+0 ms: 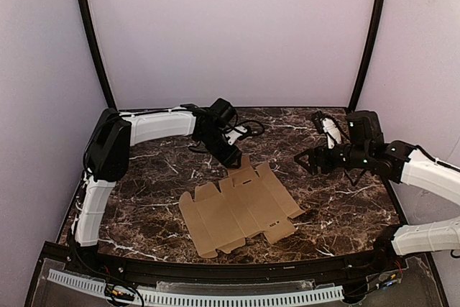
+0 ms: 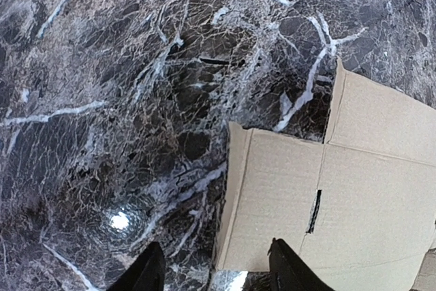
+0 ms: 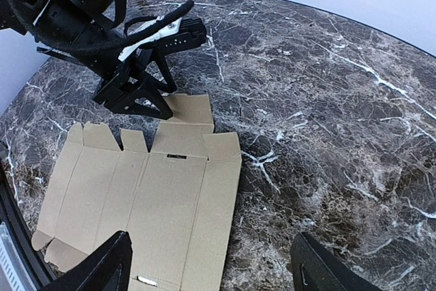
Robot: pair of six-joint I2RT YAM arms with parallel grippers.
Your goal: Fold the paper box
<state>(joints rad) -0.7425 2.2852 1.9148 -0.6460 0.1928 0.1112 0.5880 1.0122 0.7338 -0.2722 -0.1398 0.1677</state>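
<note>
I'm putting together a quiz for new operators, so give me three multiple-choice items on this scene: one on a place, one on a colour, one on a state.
1. Where does the paper box lie?
A. On the marble table, between the two arms
B. Leaning against the back wall
C. On a shelf

2. What colour is the paper box?
A. White
B. Blue
C. Brown

3. How does the right gripper stand?
A. Shut on the box
B. Open, holding nothing
C. Shut on a cable

Answers:
1 A, since the top view shows it spread flat on the marble.
2 C, since it is plain brown cardboard.
3 B, since its fingers are wide apart and clear of the box.
</note>
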